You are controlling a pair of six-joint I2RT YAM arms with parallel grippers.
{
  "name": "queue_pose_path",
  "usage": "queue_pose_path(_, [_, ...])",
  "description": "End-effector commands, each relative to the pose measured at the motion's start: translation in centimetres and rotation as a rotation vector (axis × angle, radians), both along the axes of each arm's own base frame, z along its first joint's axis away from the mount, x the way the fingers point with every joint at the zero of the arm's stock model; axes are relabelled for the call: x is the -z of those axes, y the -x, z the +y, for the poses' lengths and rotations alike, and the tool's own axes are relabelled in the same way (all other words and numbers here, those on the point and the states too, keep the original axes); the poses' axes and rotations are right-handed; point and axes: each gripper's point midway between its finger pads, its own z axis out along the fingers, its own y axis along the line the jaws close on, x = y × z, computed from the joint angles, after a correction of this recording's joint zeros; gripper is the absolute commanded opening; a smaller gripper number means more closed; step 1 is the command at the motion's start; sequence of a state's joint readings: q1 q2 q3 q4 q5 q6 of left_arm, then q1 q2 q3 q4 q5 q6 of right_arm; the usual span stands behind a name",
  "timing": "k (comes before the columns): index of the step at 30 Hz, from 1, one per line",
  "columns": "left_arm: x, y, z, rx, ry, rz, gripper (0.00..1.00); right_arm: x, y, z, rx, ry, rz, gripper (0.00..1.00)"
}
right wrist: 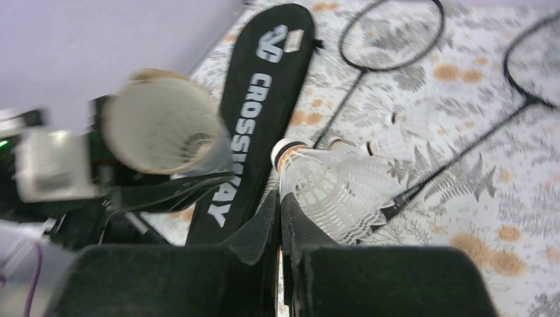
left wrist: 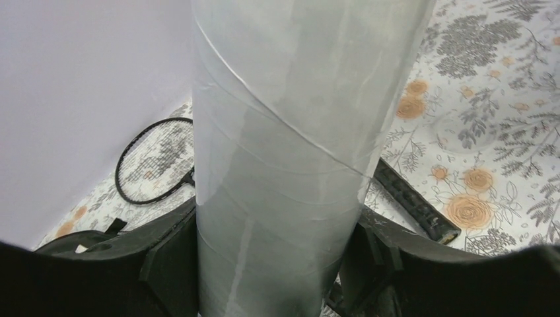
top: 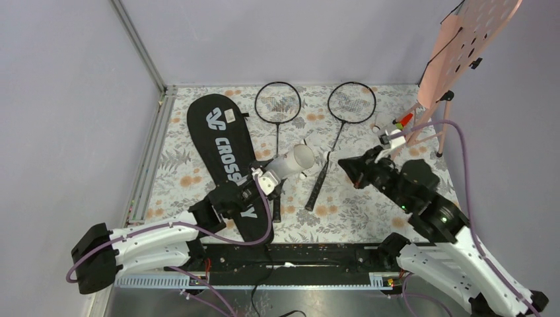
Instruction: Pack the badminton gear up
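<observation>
While the left gripper (top: 264, 179) is closed on the lower part of the long white tube (left wrist: 297, 132), with one finger on each side of its wall, the tube rises straight out of these jaws. Its long axis runs forward and to the right, so its open mouth faces the other arm. Below and to the left of these jaws the black CROSSWAY bag (top: 221, 142) lies flat on the table. Further ahead of them, beyond the tube, lie one racket (top: 278, 102) and the second racket (top: 352, 102), with their handles pointing back toward the arms. On the right side, the right gripper (right wrist: 280, 218) has its jaws almost together. They seem to pinch the edge of the feather skirt of a shuttlecock (right wrist: 330, 188), whose cork end stands just above the fingertips, though the blur makes the grip itself not fully sure. From these jaws the mouth of the tube lies to the left and a little higher, near but clearly apart. I judge that the coming move depends on this relation: the right arm must carry the shuttlecock leftward and bring its axis in line with the axis of the tube, cork end first.
</observation>
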State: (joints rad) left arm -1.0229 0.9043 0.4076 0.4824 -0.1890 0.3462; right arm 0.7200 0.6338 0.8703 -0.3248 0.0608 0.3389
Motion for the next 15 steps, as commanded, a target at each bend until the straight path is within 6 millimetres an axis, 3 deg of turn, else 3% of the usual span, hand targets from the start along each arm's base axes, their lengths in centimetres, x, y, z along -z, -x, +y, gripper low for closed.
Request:
queue_pose_path(1, [4.6,1.5,-1.1,0.078,-0.097,0.174,0.57,-2.2,3.8,0.2,-0.211,0.077,-0.103,0.0])
queue_pose_path(7, [5.5,1.7,-1.7,0.105,-0.14,0.201,0.56,-4.6,6.3,2.0,-0.39,0.036,-0.11,0.0])
queue_pose_path(15, [5.9,2.7,-2.2,0.173,-0.158,0.211,0.56,-4.4,5.9,4.6,-0.474,0.013,-0.047,0.0])
